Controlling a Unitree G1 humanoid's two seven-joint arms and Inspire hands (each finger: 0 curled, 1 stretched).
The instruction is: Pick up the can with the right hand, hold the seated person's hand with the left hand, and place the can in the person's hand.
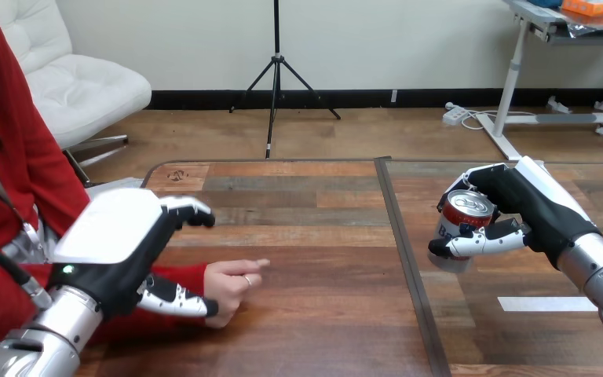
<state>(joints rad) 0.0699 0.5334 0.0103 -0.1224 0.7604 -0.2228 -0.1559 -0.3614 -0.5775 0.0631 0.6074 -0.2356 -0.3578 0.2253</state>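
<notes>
R hand (534, 208): clenched round soda can (465, 216), over table (322, 236) right side.
L hand (118, 243): fingers relaxed, above person's wrist; contact unclear.
Person's hand (232, 287): on table, left, well apart from can.

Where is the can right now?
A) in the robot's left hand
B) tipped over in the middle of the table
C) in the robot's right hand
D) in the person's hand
C: the right hand has its fingers and thumb curled round the can, well apart from the person's hand.
</notes>
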